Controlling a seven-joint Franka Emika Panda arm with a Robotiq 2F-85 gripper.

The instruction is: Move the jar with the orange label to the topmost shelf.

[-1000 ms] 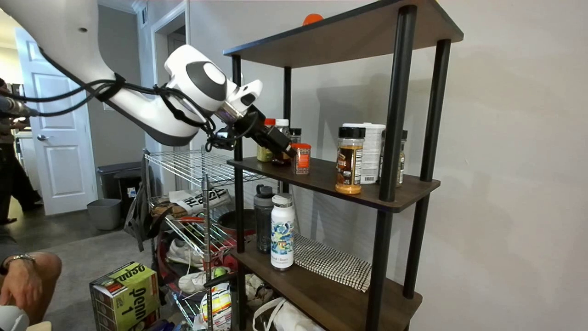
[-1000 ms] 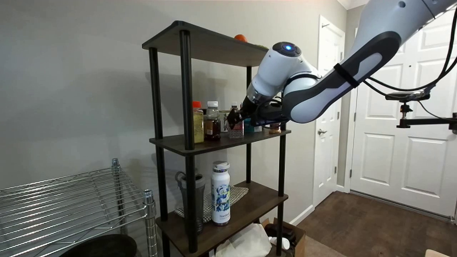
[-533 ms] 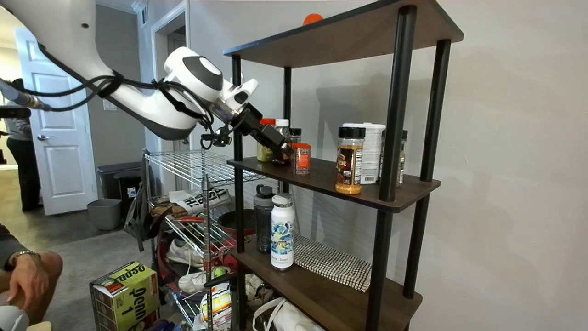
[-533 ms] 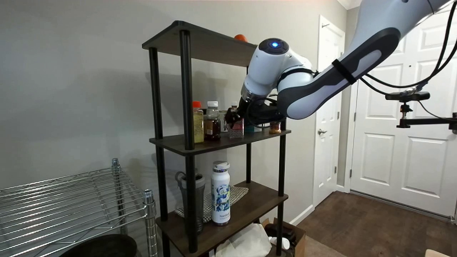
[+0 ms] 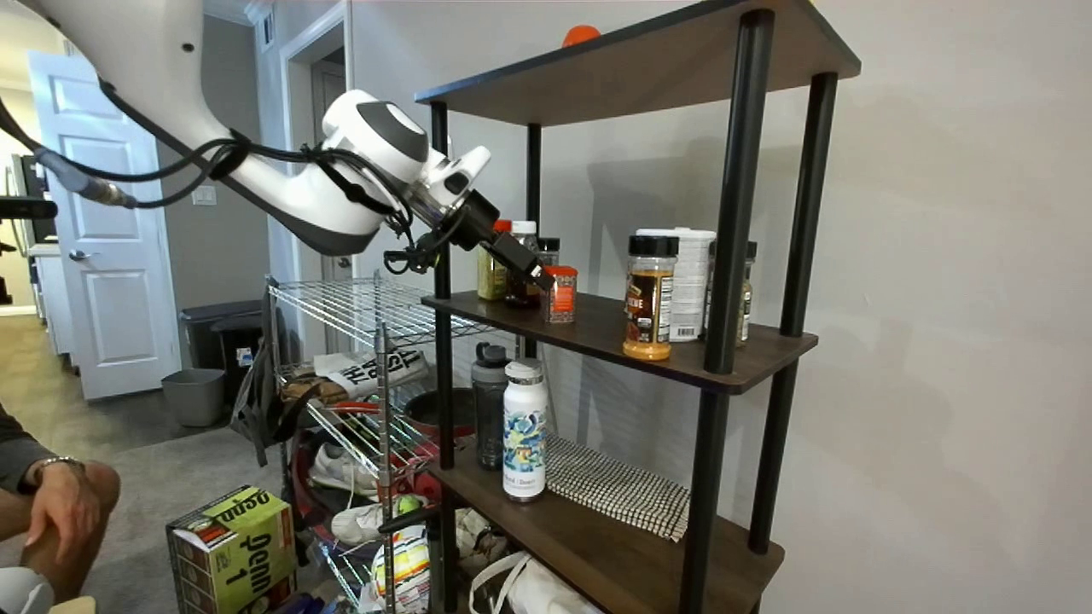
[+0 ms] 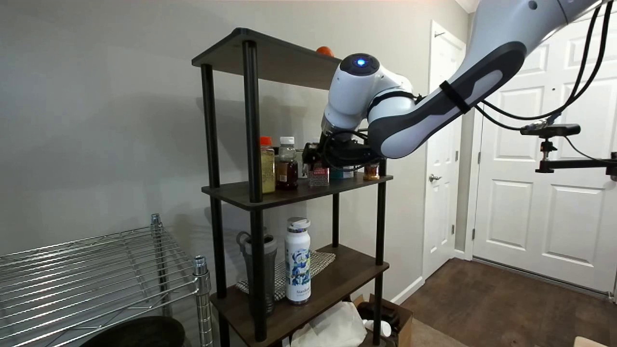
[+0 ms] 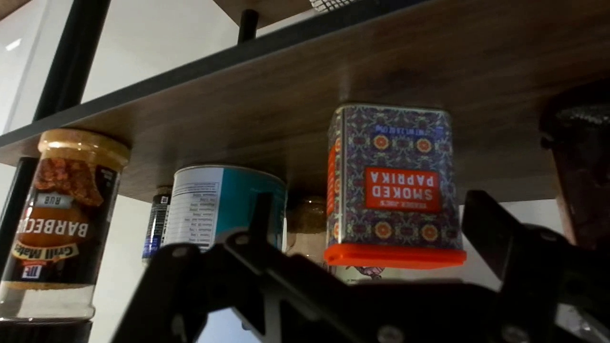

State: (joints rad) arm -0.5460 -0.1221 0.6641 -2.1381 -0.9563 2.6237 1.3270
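Gripper (image 7: pixel 369 209) jaws spread, nothing held. Jar with the orange label (image 7: pixel 393 186) stands in line with the gap, closer to one finger (image 7: pixel 491 233); uneven closing could shove it. Dark bottle (image 7: pixel 584 190) beyond that finger: snag risk. Topmost shelf (image 5: pixel 640 72) overhead: straight lift could clip it.

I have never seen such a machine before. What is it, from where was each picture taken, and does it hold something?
The machine is a robot arm with a two-fingered gripper. Two pictures look at it from outside, from different places; the close one is taken from its wrist and shows everything upside down. On the second shelf, just below the topmost shelf, stand an orange-labelled spice tin, a barbecue rub jar and a teal-and-white can, among others. The gripper is open near the tin; nothing is held.
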